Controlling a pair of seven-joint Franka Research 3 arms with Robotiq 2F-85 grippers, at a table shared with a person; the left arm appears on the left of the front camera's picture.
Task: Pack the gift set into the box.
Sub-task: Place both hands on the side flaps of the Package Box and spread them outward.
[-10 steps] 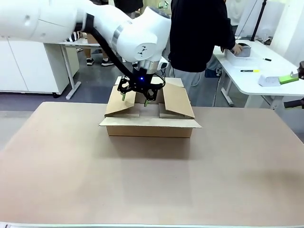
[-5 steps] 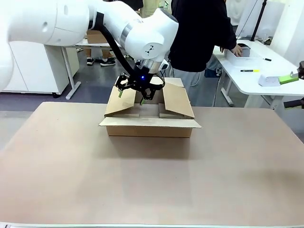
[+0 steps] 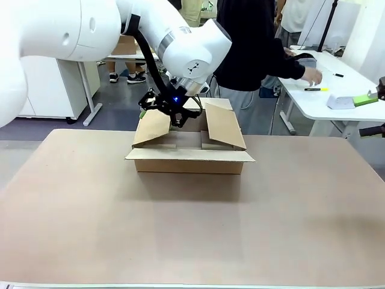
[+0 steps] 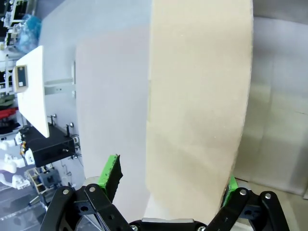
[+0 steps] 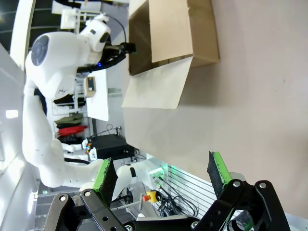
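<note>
The box (image 3: 189,161) stands at the far middle of the table with its flaps spread open. My left gripper (image 3: 161,115) hangs tilted at the top edge of the box's left flap (image 3: 151,127). In the left wrist view this flap (image 4: 197,96) rises between the fingers of the left gripper (image 4: 171,180), which is open and clear of it only on the picture's left side. My right gripper (image 5: 162,173) is open and holds nothing, over bare table well away from the box (image 5: 173,33). The gift set is out of view.
A person in a black top (image 3: 252,48) stands just behind the box, one arm stretched toward a white side table (image 3: 337,96) at the right with small items on it. The brown tabletop (image 3: 192,229) spreads wide in front of the box.
My left gripper has moved left and slightly up from over the box's opening to the left flap's top edge, tilting as it went. The person's arm has reached out to the right.
</note>
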